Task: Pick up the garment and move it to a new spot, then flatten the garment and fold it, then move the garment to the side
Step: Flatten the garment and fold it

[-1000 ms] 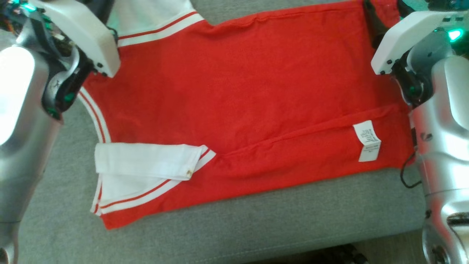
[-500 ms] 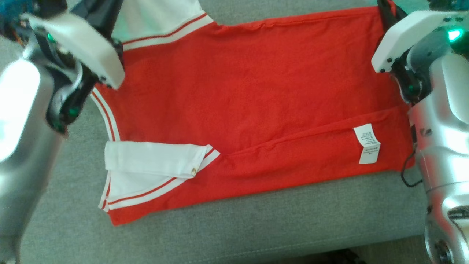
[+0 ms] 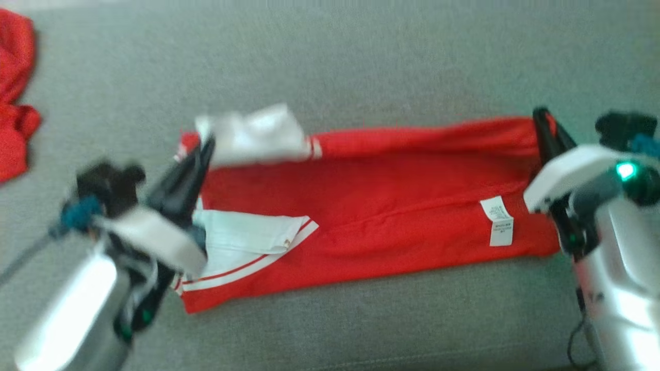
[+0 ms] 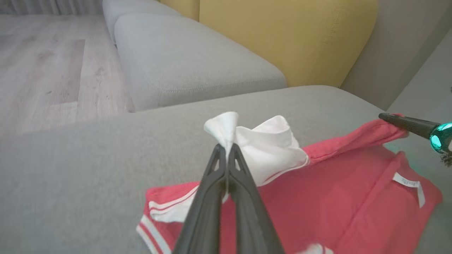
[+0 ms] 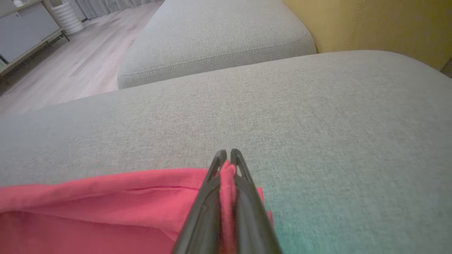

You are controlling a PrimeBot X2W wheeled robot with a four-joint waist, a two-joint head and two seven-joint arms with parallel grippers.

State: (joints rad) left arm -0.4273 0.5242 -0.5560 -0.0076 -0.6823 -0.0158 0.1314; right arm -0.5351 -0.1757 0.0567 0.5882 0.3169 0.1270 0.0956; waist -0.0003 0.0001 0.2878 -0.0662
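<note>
Left jaws grasp the garment [image 3: 392, 190] by its white sleeve [image 4: 270, 148] at 10 o'clock; right jaws, its red corner [image 5: 227, 173] at 2 o'clock

Left tool [image 4: 226, 148] pinched closed, right tool [image 5: 228, 153] pinched closed

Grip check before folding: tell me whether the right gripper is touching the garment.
Touching. The right wrist view shows the right gripper shut, with a ridge of the garment pinched between its fingers.
</note>
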